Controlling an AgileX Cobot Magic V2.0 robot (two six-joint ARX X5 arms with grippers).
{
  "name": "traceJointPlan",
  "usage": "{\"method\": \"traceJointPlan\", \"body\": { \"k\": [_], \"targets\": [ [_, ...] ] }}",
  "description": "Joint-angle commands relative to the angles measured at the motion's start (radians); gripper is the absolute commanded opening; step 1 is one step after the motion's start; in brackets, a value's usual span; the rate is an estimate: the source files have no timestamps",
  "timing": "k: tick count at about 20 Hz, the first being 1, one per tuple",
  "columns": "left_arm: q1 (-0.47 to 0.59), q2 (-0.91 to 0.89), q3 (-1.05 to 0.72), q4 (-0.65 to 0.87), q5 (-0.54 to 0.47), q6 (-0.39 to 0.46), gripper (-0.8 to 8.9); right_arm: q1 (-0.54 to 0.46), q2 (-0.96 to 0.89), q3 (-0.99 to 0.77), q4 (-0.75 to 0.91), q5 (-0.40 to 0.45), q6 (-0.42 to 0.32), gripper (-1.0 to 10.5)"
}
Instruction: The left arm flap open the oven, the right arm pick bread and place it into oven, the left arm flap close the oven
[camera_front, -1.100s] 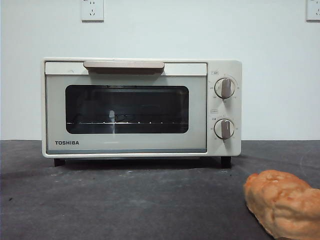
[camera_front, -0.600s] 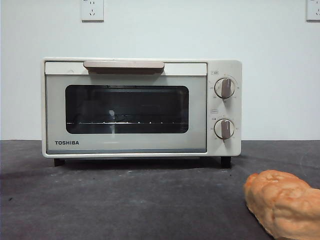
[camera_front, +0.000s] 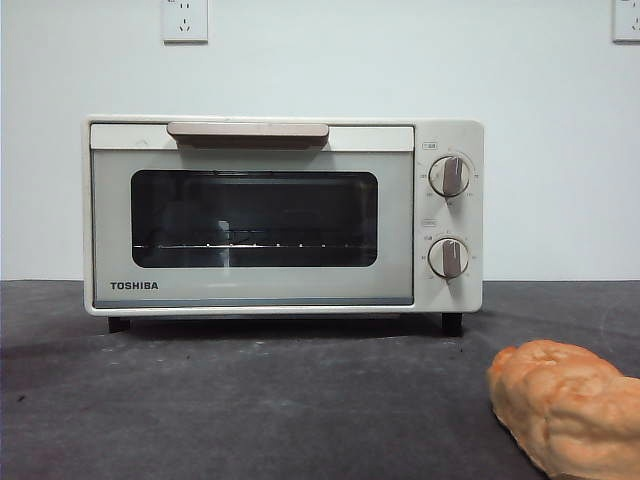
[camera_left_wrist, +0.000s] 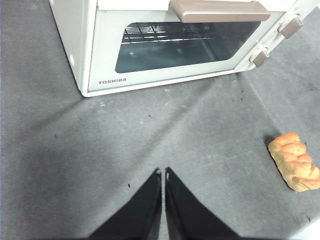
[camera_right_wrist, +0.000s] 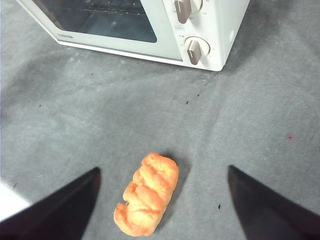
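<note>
Change: across the last second the front view shows nothing moved; the door of the cream-white boxy TOSHIBA toaster oven (camera_front: 283, 214) is shut as before, and only a faint glint in its glass has gone (a reflection, I judge, not a thing); no arm has come into that view.
Meaning: I judge the task not yet begun; opening the door is the first step and it falls to my left gripper.
Left gripper: my left gripper (camera_left_wrist: 163, 175) hangs above the dark grey felt-like table mat (camera_left_wrist: 65, 165), well short of the oven, its two black jaws pressed together on nothing.
Right gripper: my right gripper (camera_right_wrist: 162, 172) hovers over the bread, jaws spread wide to either side of it and not touching it.
Bread: the lumpy golden-orange knobbly loaf (camera_right_wrist: 147, 201) lies on the mat in front of the oven's knob side, well apart from it.
Oven surfaces: smooth painted shell; dark glossy glass window (camera_front: 254, 218) with a thin wire rack (camera_left_wrist: 167, 32) behind; a flat beige bar handle (camera_left_wrist: 219, 9) along the door's upper edge; two round ridged knobs (camera_front: 449, 216), one above the other.
Mat: matt, speckled with crumbs; it should grip the loaf little.
</note>
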Motion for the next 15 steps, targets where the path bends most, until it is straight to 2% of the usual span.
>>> {"method": "traceJointPlan", "body": {
  "k": [1, 5, 9, 15],
  "targets": [
    [-0.003, 0.005, 0.021, 0.010, 0.005, 0.013, 0.17, 0.003, 0.005, 0.018, 0.011, 0.000, 0.022, 4.3],
    [-0.003, 0.005, 0.021, 0.010, 0.005, 0.013, 0.17, 0.023, 0.028, 0.017, 0.006, -0.001, 0.075, 4.3],
    [-0.003, 0.005, 0.021, 0.011, 0.005, 0.013, 0.17, 0.121, 0.085, -0.023, 0.014, 0.003, 0.142, 4.3],
    [-0.003, 0.005, 0.021, 0.012, 0.005, 0.013, 0.17, 0.332, 0.125, -0.201, 0.231, 0.156, 0.320, 4.3]
  ]
}}
